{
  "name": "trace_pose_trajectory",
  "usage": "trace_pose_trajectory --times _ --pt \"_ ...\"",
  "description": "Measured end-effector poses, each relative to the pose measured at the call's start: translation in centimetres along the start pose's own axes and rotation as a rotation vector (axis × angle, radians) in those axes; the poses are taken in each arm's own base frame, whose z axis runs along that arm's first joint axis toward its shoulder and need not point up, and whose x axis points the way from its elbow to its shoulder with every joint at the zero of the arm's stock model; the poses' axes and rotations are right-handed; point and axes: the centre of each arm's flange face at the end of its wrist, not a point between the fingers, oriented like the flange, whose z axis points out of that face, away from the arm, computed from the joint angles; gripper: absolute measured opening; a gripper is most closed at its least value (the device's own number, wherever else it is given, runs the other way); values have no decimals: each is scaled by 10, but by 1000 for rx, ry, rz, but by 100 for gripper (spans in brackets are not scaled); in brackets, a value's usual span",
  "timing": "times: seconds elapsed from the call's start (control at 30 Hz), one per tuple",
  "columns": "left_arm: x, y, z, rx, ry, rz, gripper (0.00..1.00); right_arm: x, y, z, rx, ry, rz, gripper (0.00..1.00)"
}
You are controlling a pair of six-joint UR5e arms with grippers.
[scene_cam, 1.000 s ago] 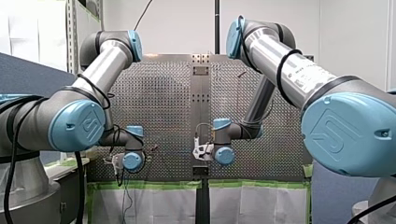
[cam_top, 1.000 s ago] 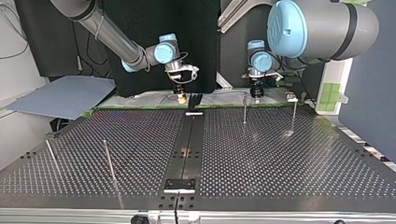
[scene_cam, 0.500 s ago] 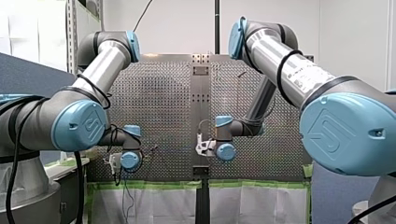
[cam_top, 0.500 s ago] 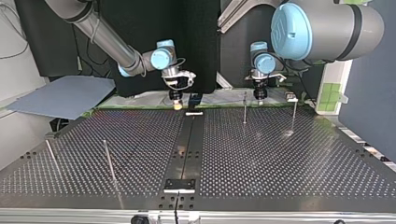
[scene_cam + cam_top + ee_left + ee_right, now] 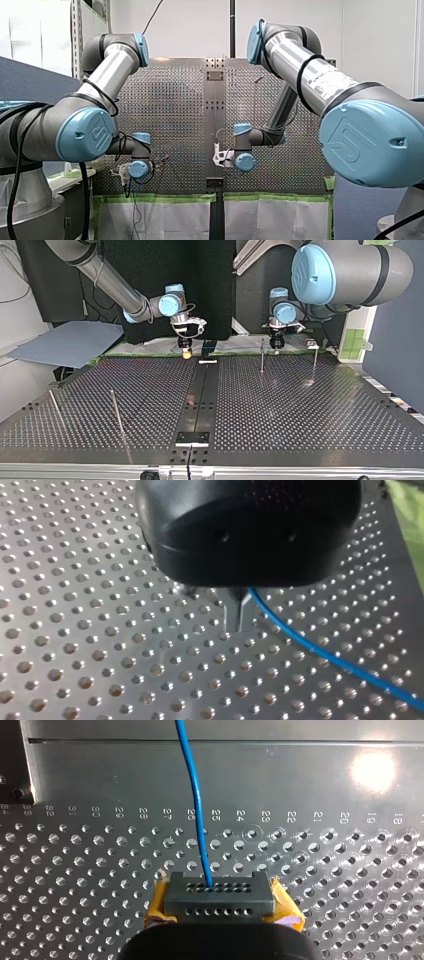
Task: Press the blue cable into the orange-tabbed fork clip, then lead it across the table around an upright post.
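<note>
Perforated metal table (image 5: 300,410) with a dark centre strip (image 5: 200,395), green tape (image 5: 150,347) along the far edge in the top view, and a grey-blue sheet (image 5: 70,342) off the far left corner. Thin posts on the table: upright post (image 5: 262,356) near the far edge just right of the strip, second post (image 5: 314,364) further right, third post (image 5: 116,412) and fourth post (image 5: 55,407) at the near left.

Right gripper (image 5: 219,896): yellow pads either side of a dark holed block, clenched on the blue cable (image 5: 192,785). Hangs low over the far edge just left of the strip in the top view, pads pointing down. Cable straight ahead from the block, over the holes and onto the smooth metal band beyond.

Left gripper (image 5: 239,626): black body, metal fingers pressed together close above the holes, grasping the same cable. Cable out at the fingers' side, slanting away low across the perforations. Hangs over the far edge in the top view, just beside the upright post, well apart from the right gripper.

Cable too thin to make out in the front and top views.
</note>
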Motion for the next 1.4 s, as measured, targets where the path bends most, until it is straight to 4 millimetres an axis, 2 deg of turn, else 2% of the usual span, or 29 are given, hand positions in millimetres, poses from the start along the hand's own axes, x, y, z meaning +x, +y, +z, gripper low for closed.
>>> trace_pose_trajectory --times 0.03,0.07,0.1,0.13,0.17,0.2,0.47,0.7,1.03,1.4 --pt "0 0 0 6 7 1 35 0 0 0 1 -1 -1 0" --pt "1 0 -1 10 12 1 50 0 -1 0 1 -2 -1 0" --pt "1 0 -1 12 19 2 72 0 -1 -1 2 -2 -2 0" --pt "2 0 -2 14 28 2 72 0 -1 -1 3 -3 -3 0" --pt "3 0 -2 14 36 1 91 0 -2 -1 4 -3 -3 0" --pt "3 1 -3 12 44 0 100 0 -2 -1 4 -3 -4 0" --pt "9 9 -11 -44 114 -10 100 -1 -4 -2 7 -4 -5 0" --pt "7 7 -22 -20 146 -11 100 -1 -4 -2 7 -5 -5 0" --pt "-11 -4 -54 72 160 -17 100 -3 -4 -2 7 -7 -6 0" --pt "-3 -2 -88 103 162 15 100 -7 -4 -2 7 -12 -8 0"
